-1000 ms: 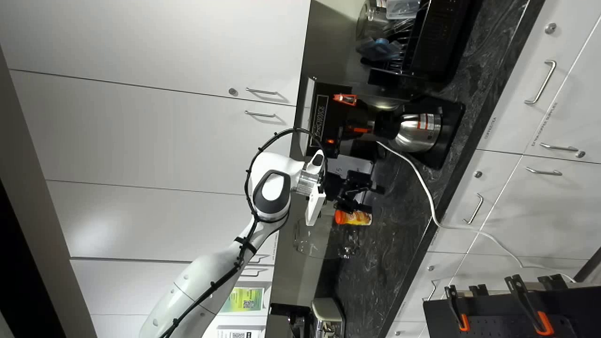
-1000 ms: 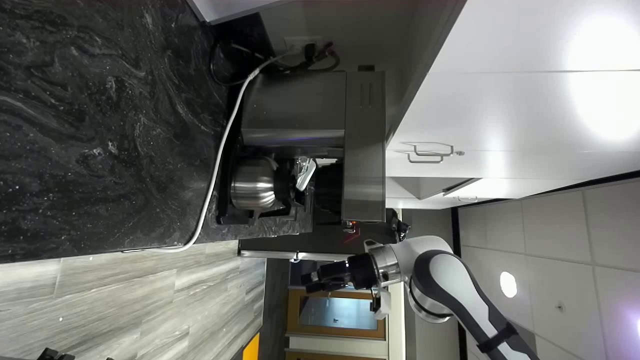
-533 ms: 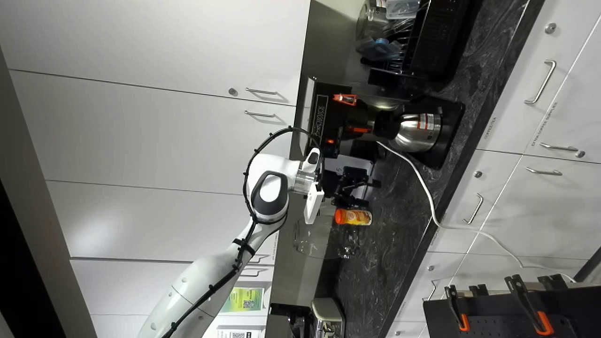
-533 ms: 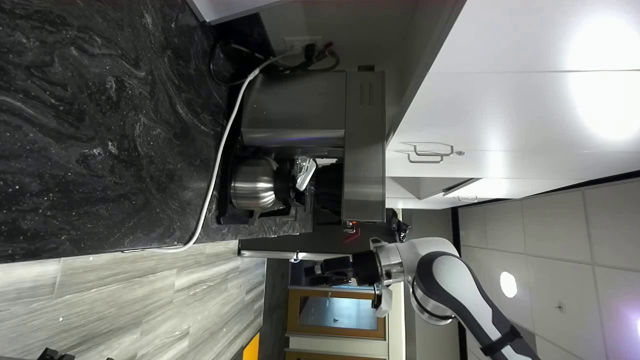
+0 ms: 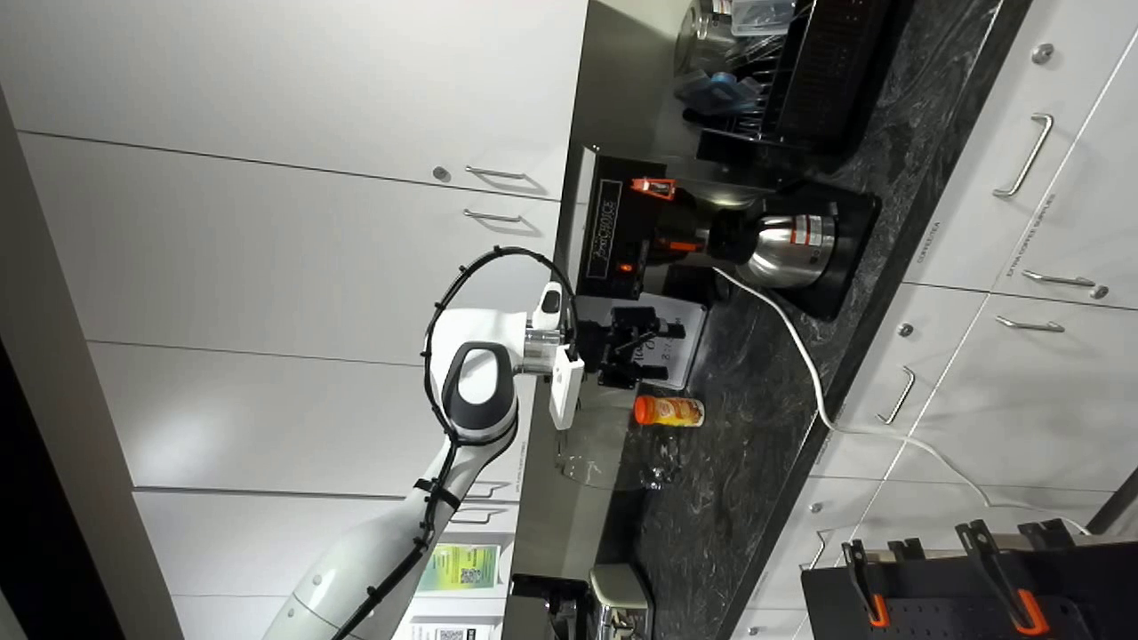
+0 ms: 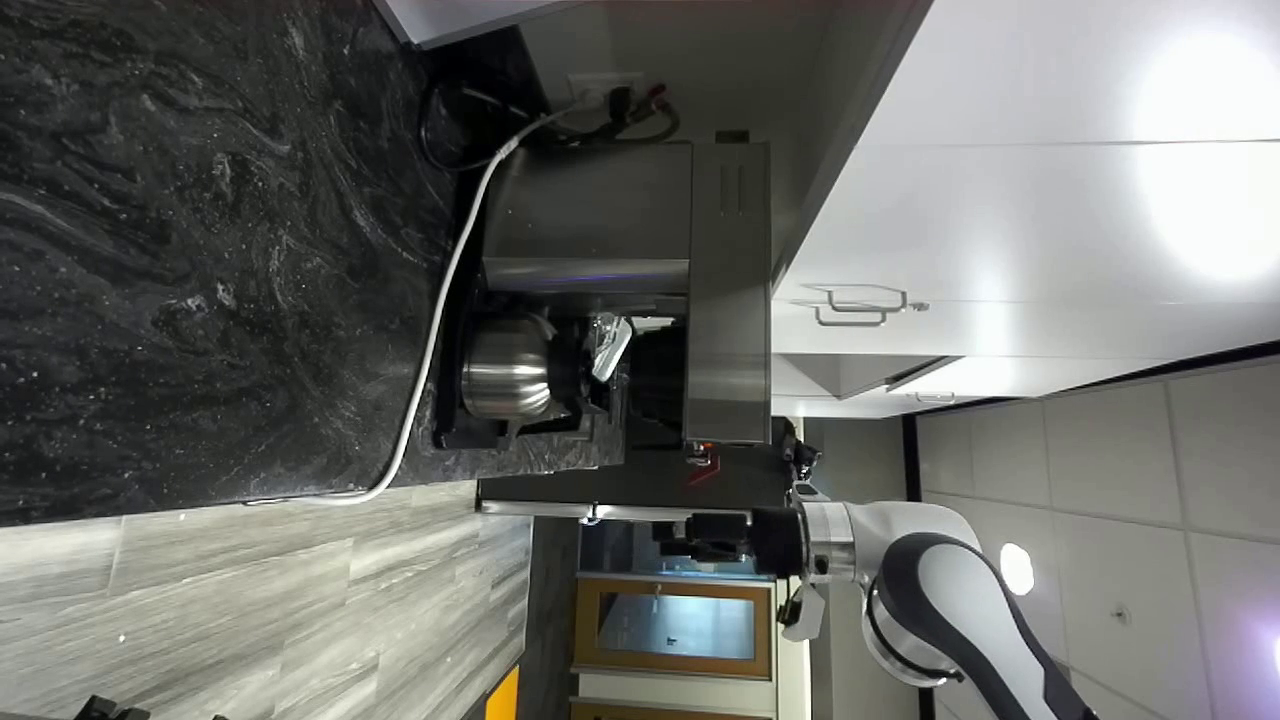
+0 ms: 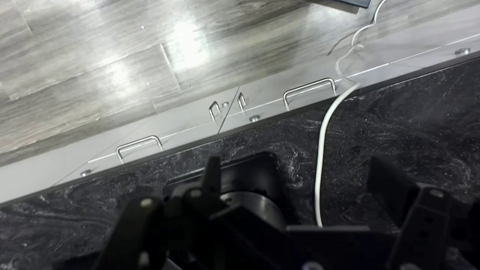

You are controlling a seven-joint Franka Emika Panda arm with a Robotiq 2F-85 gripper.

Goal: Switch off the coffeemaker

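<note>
The coffeemaker (image 5: 605, 231) is a black drip machine with a small orange-red lit switch (image 5: 626, 268) on its front. Its silvery carafe (image 5: 791, 255) stands on the base. Both exterior pictures are turned sideways; the coffeemaker (image 6: 730, 300) and carafe (image 6: 505, 370) show there too. My gripper (image 5: 669, 350) is beside the coffeemaker, apart from it, with its fingers spread and empty. It also hangs apart from the machine in an exterior view (image 6: 668, 540). In the wrist view the fingers (image 7: 296, 170) are wide apart above the counter, and the carafe (image 7: 258, 206) is partly hidden behind them.
A white cord (image 5: 796, 342) runs over the counter edge beside the coffeemaker. A white board with handwriting (image 5: 692, 316) stands behind my gripper. An orange-capped bottle (image 5: 669, 411) and a clear glass vessel (image 5: 613, 453) are nearby. A black dish rack (image 5: 827, 80) stands on the far side.
My gripper has risen away from the counter and straightened. The arm's cable loop no longer overlaps the coffeemaker's front in an exterior view. The coffeemaker has not moved and its light still glows.
</note>
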